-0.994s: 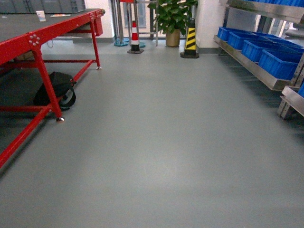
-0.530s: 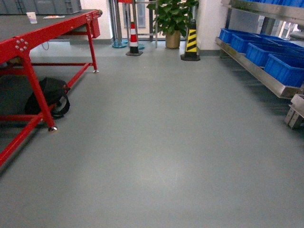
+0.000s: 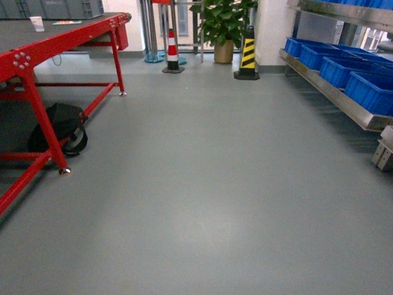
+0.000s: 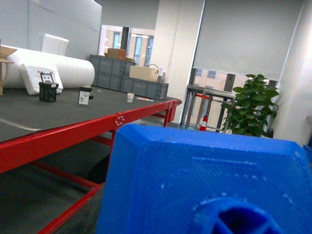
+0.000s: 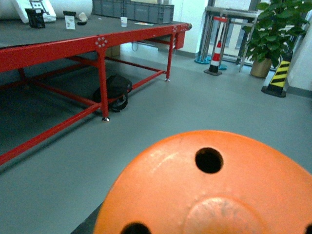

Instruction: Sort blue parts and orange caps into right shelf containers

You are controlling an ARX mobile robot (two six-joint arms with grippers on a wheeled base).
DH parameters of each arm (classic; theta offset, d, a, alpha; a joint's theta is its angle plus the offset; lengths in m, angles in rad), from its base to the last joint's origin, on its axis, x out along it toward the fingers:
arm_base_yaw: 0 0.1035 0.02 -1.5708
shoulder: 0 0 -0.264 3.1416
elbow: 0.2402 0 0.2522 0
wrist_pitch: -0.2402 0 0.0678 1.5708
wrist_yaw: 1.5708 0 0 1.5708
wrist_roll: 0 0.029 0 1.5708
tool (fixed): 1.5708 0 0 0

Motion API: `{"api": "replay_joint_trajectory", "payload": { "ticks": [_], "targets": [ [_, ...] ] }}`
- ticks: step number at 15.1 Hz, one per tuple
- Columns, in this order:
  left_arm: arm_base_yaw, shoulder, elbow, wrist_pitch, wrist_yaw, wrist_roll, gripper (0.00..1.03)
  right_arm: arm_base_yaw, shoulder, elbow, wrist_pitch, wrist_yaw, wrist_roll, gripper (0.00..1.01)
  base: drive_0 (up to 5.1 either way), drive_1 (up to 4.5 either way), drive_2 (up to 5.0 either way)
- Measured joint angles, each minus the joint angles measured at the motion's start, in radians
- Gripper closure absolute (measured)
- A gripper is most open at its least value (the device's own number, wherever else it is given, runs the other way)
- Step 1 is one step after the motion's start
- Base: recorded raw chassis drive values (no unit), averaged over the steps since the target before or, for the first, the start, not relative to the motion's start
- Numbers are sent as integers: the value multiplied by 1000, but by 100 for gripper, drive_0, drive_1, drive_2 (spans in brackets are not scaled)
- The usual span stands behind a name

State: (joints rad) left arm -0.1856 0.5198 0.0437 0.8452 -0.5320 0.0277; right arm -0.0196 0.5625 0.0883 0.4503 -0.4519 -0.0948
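Seemingly each gripper grasped a load, blue part [image 4: 204, 185] left, orange cap [image 5: 209, 190] right, crates [image 3: 368, 91] lying right.

Head camera: faced forward, slanted down over grey floor [image 3: 209, 184]. Left wrist camera: pressed close behind a blue ribbed plastic part [image 4: 204, 180]. Right wrist camera: close behind a holed orange dome cap [image 5: 209, 190]. Shared: red-framed grey-topped table [image 3: 55, 40], leafy potted plant [image 3: 224, 24].
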Motion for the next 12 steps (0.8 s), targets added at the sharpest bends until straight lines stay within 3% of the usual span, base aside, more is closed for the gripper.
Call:
{"api": "replay_joint_trajectory", "payload": {
  "ticks": [12],
  "targets": [
    [0,-2,0,0,0,0,57,0,-2,0,6,1,0,59,4,427,-418]
  ]
}}
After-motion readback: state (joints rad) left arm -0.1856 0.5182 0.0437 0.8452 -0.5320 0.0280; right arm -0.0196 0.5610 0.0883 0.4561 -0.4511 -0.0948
